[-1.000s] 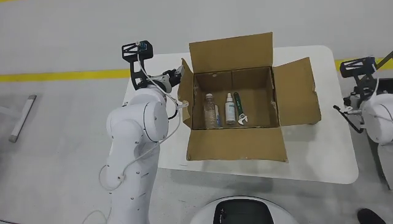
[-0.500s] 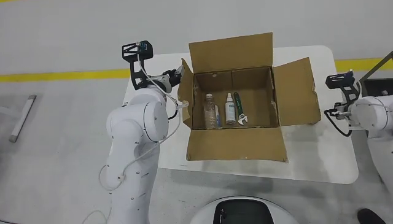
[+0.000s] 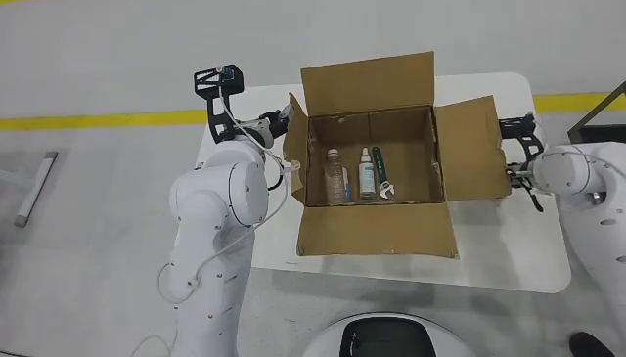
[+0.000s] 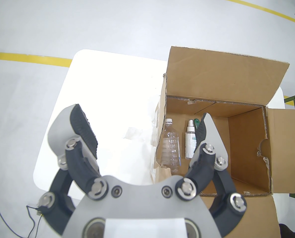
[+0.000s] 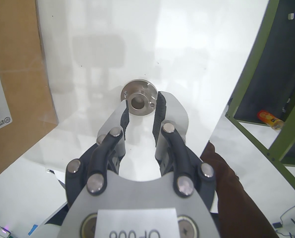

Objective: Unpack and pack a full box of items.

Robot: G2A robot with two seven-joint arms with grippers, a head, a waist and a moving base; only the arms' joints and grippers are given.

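Observation:
An open cardboard box point(image 3: 474, 152) stands on the white table point(image 3: 509, 249) with all flaps folded out. On its floor lie a clear plastic bottle point(image 3: 335, 176), a white spray bottle point(image 3: 367, 173) and a dark green item point(image 3: 378, 166). The same clear plastic bottle point(image 4: 171, 147) and white spray bottle point(image 4: 190, 141) lie past my left gripper point(image 4: 141, 120), which hangs open beside the box's left flap. My right gripper point(image 5: 142, 111) is opening in front of a round metal flange point(image 5: 138, 100) on the table, just right of the box's right flap point(image 5: 13, 50).
A green metal rack point(image 5: 258, 58) stands off the table's right edge, with an orange can point(image 5: 270, 120) on its shelf. Bare table surface lies left of the box point(image 4: 107, 95) and along its front. A brown object point(image 5: 226, 187) sits behind the right gripper.
The right arm has swung in from beyond the table's right edge toward the box's right flap. The left arm and the box's contents have stayed put.

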